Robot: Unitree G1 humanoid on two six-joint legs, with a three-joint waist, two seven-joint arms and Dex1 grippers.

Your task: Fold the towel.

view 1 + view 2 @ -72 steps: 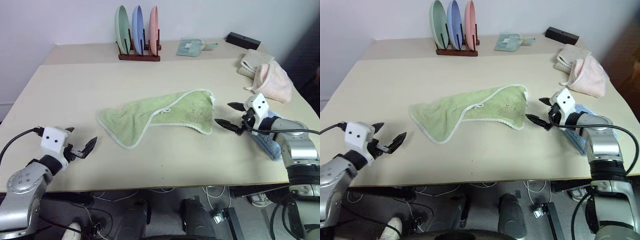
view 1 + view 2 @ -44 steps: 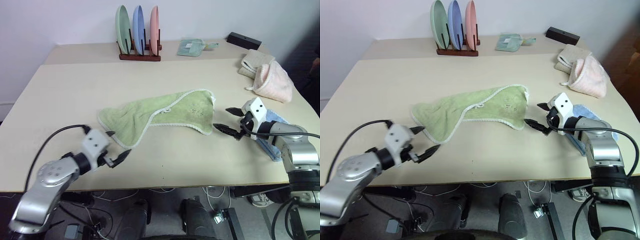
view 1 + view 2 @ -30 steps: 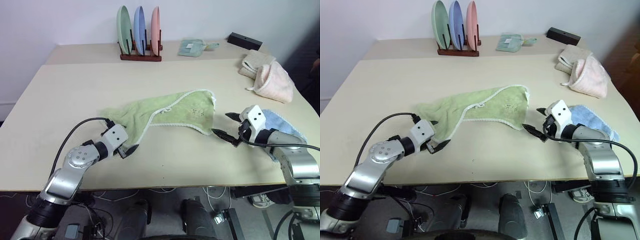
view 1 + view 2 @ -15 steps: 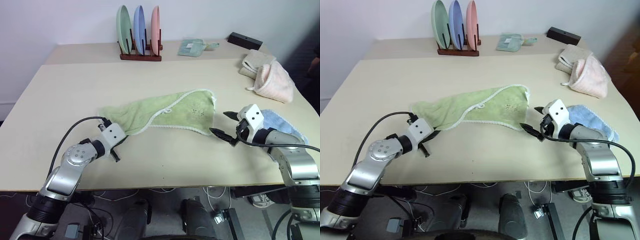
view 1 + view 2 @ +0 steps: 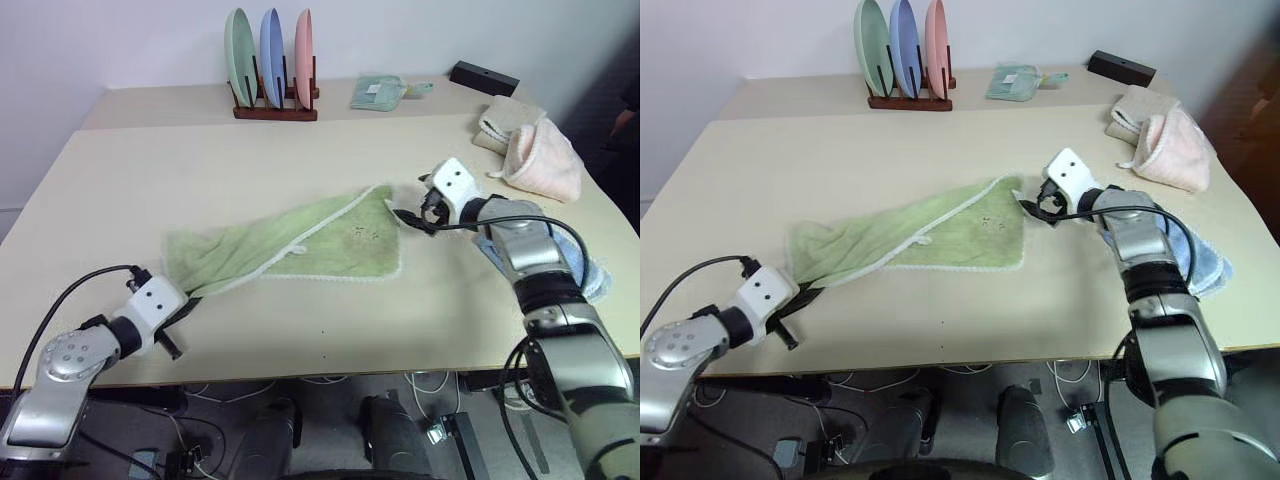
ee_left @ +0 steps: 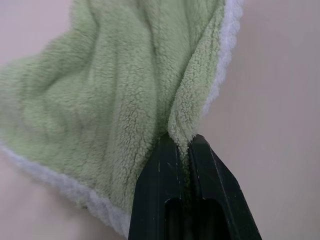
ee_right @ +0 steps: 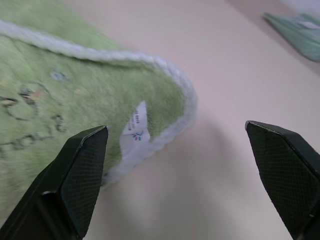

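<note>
one green towel (image 5: 290, 245) mid-table (image 5: 120, 170), stretched long from near left to far right. left gripper (image 6: 186, 150) clamped on towel's near-left corner. right gripper (image 7: 185, 150) spread wide, empty, just off towel's far-right corner, white label (image 7: 134, 125) between fingers. three plates (image 5: 270, 48) upright in one rack (image 5: 275, 110), far side. one pink cloth (image 5: 545, 165), one beige cloth (image 5: 505, 118), one blue towel (image 5: 580, 262) at right. one teal dustpan-like thing, one black box (image 5: 484, 78) far right.

Light green towel (image 5: 290, 245), whitish trim
</note>
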